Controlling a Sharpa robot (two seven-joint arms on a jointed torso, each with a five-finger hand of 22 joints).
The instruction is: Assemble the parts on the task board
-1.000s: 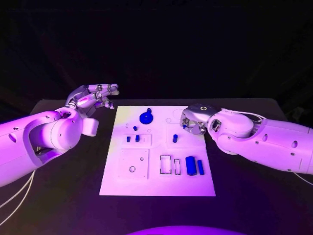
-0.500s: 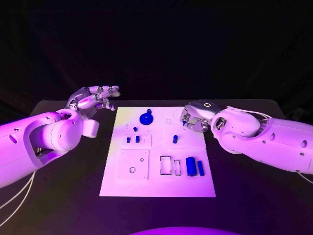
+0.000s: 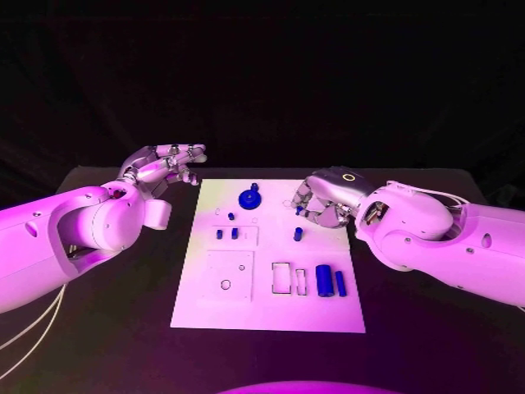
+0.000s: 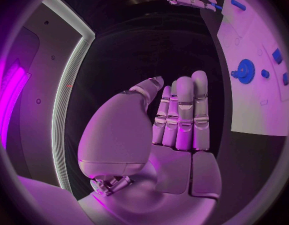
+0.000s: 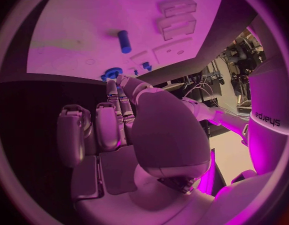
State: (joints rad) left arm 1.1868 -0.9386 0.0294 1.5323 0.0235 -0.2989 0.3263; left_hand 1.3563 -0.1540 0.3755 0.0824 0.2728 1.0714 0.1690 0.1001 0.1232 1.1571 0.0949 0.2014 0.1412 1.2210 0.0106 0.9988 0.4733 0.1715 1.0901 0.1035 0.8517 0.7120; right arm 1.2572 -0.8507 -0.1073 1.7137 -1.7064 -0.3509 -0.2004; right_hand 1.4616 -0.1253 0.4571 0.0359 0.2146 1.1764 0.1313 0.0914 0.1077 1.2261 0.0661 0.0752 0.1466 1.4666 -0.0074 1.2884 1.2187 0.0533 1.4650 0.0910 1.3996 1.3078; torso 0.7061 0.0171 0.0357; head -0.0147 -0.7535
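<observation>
White task board (image 3: 275, 308) flat mid-table, blue gear (image 3: 249, 198) (far end), small blue parts (image 3: 323, 280) scattered on it

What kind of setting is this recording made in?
Probably a robotics lab test bench: a black table against a dark backdrop, a white task board with blue parts, worked by two robot hands.
</observation>
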